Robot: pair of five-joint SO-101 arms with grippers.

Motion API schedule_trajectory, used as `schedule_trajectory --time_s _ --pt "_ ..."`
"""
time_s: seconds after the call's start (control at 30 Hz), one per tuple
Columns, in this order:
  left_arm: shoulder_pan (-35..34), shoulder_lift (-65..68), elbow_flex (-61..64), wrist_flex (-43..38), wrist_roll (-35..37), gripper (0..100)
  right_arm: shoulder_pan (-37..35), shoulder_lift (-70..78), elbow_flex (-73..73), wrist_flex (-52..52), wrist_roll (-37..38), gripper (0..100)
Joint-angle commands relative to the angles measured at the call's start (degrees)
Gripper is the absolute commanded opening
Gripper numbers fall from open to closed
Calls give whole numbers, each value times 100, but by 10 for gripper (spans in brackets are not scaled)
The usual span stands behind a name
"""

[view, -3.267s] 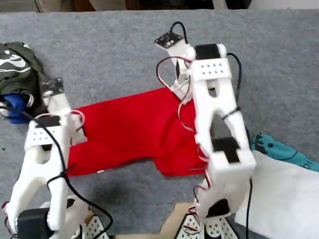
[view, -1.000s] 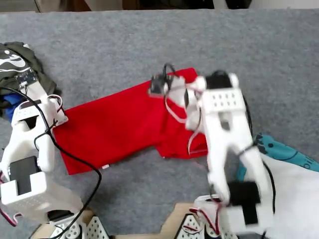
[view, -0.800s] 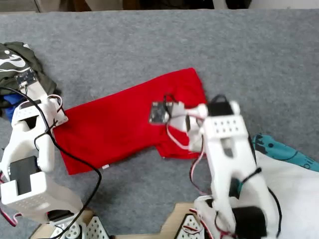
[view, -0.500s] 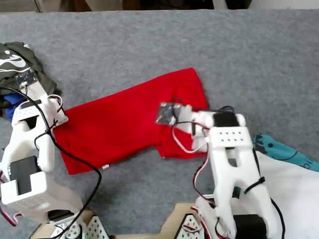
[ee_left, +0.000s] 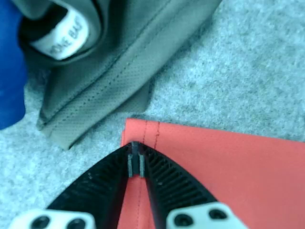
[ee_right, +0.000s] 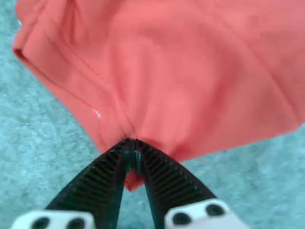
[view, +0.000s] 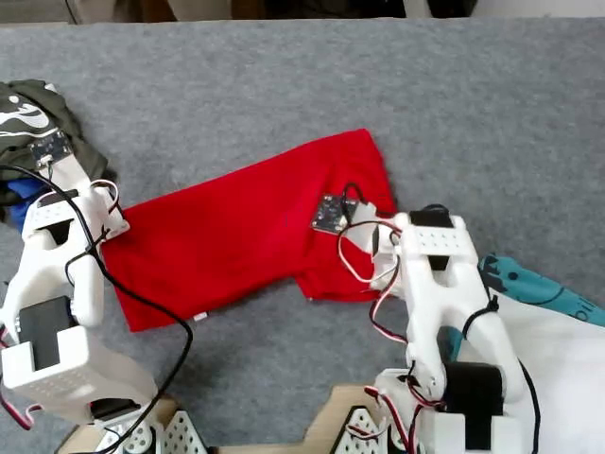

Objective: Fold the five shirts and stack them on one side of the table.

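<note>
Red shirt point(view: 246, 227): lies flat on the grey bench point(view: 473, 104), near its middle, as a long slanted band. One end is low by the left arm point(view: 57, 284); the other rises toward the far side beside the right arm point(view: 444, 284).
Red shirt, surface: plain red, mostly smooth, with a stitched hem along the edge in the left wrist view. A flap juts out along its near edge.
Left jaws: closed, tips together, pinching the hem just beside a corner of the red shirt.
Right jaws: closed on an edge of the red shirt, where the cloth bunches into folds that run up to the tips.
Olive shirt point(view: 38, 118): crumpled at the bench's far left. Its folded edge lies just beside the red corner in the left wrist view.
Blue shirt point(view: 21, 197): tucked against the olive one.
Teal shirt point(view: 529, 284) and white shirt point(view: 558, 369): at the near right, the white lying over part of the teal.
Hidden: the right arm covers the red shirt's right-hand near corner, and the left arm covers most of the blue shirt.
Cut off: the olive and white shirts run past the edges of the high view.
</note>
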Motion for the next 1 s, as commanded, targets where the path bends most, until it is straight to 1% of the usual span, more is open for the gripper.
schedule_trajectory --time_s 0.0,0.17,0.3,0.4,0.5,0.57,0.67,0.77,0.87,0.97 --pt "-105 31 -176 9 44 20 198 -171 136 -114 -44 4" --pt "-105 31 -176 9 44 20 356 -295 40 -299 105 4" --pt "-105 31 -176 9 44 20 303 -831 -523 290 70 5" --pt "-105 31 -176 9 44 20 -40 -1429 -655 756 70 5" --pt "-105 31 -176 9 44 20 -576 -1886 -435 1213 79 6" --pt "-105 31 -176 9 44 20 -980 -2114 -92 1213 35 28" --pt "-105 31 -176 9 44 20 -1473 -2237 453 835 -466 98" --pt "-105 31 -176 9 44 20 -1631 -2237 804 730 -580 140" --pt "-105 31 -185 9 44 20 -1648 -2237 1042 686 -571 154" --pt "-105 31 -185 9 44 20 -1727 -2229 1209 589 -387 175"
